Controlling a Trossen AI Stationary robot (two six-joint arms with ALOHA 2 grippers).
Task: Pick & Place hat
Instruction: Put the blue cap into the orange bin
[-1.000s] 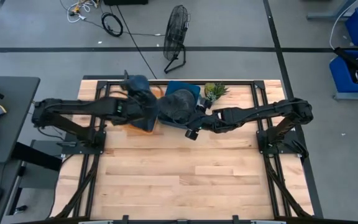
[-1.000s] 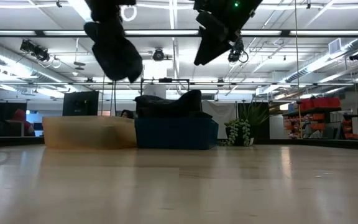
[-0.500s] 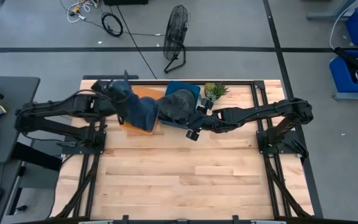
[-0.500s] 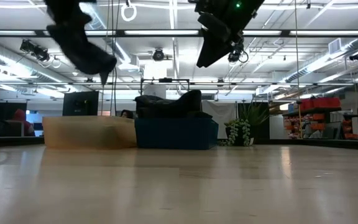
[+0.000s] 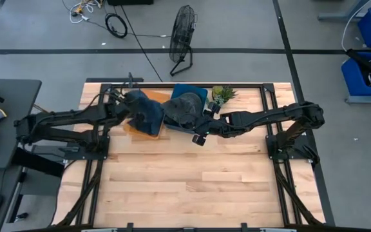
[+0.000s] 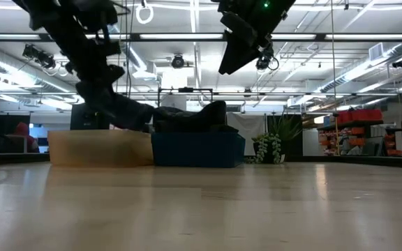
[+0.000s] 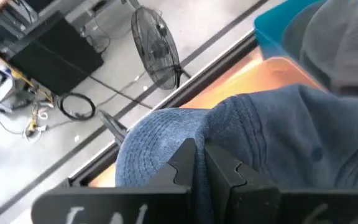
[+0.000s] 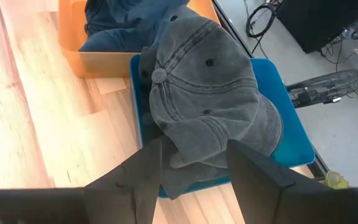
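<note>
Table (image 5: 192,180) forward of the blue bin (image 5: 187,92) lies open. Obstructions: orange bin (image 5: 134,127) touching its left side, plant (image 5: 222,94) just right, grey cap (image 8: 210,93) heaped inside.

- Blue hat (image 7: 241,134): denim-like cloth, matt, finely woven.
- Grey hat (image 8: 213,93): faded cloth, stitched seams, matt.
- Table (image 5: 192,180): pale wood planks, smooth, light sheen.
- Fan (image 5: 183,32): dark wire metal.
- Blue bin (image 8: 291,134): smooth plastic.

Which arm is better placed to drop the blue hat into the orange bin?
Left: its gripper is shut on the blue hat above the orange bin. The right gripper is open, facing the grey hat.
</note>
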